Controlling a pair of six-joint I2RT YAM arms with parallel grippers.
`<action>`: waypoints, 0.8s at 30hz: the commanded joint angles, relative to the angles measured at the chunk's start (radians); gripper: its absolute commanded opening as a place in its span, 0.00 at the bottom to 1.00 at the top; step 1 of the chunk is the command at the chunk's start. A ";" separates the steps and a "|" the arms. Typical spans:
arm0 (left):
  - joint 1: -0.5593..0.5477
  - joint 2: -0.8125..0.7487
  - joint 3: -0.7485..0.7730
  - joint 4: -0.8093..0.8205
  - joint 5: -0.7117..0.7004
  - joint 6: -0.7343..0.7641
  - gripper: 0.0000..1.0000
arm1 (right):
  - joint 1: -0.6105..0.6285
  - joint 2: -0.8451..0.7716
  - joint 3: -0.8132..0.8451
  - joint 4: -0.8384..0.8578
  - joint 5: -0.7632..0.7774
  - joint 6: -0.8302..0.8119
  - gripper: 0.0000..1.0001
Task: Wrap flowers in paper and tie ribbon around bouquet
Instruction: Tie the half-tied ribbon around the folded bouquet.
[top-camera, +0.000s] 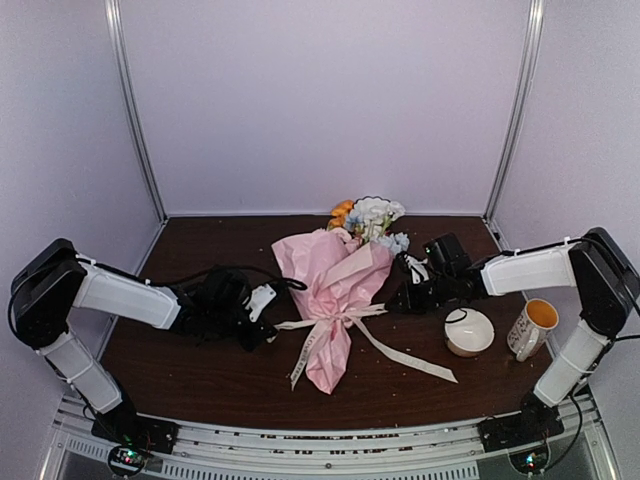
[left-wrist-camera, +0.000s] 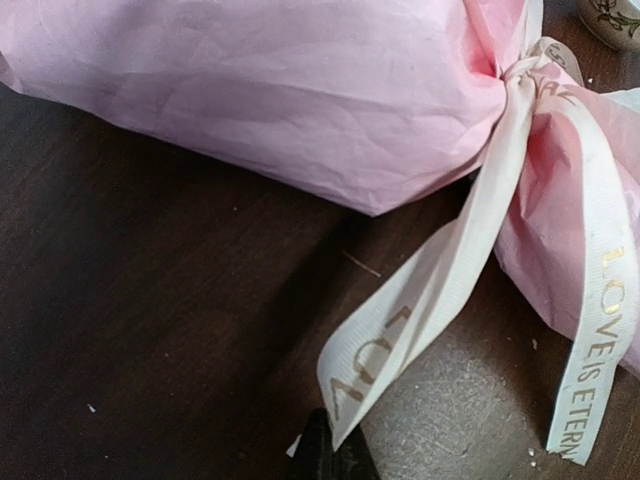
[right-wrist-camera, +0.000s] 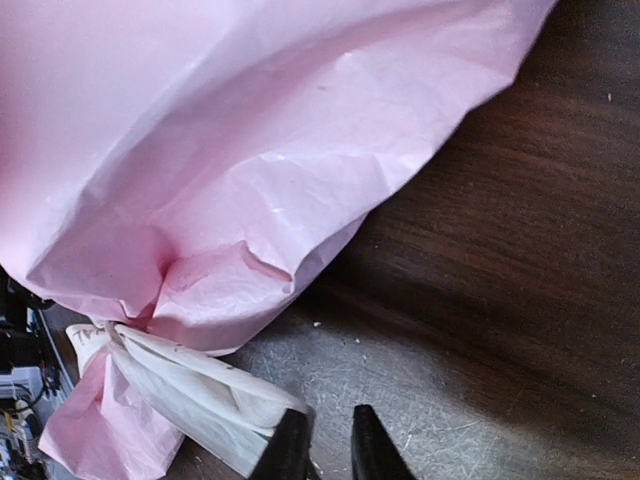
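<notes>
Centrally on the tabletop (top-camera: 200, 390): bouquet (top-camera: 338, 300), ribbon (top-camera: 335, 322) knotted round the paper (top-camera: 318, 258). Left gripper (left-wrist-camera: 330, 452) pinches a ribbon tail; right gripper (right-wrist-camera: 330, 450) slightly parted.

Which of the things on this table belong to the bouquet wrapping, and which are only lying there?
For the job:
- flowers
- pink paper
- ribbon

Only lying about:
- white bowl
- mug

The bouquet (top-camera: 335, 300) is blocking the table's (top-camera: 200, 385) middle, ribbon (top-camera: 410, 352) trailing toward the near edge. A bowl (top-camera: 468, 331) and mug (top-camera: 532, 328) are crowding the right edge. Room is lying open toward the near left corner.
</notes>
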 joint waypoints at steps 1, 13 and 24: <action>0.000 0.010 0.007 0.029 0.010 -0.021 0.00 | -0.017 0.005 -0.034 0.081 -0.037 0.072 0.25; -0.003 0.027 0.017 0.026 0.035 -0.018 0.00 | 0.022 0.002 -0.176 0.441 -0.161 0.355 0.47; -0.004 0.033 0.018 0.020 0.027 -0.014 0.00 | 0.050 0.108 -0.115 0.398 -0.126 0.448 0.42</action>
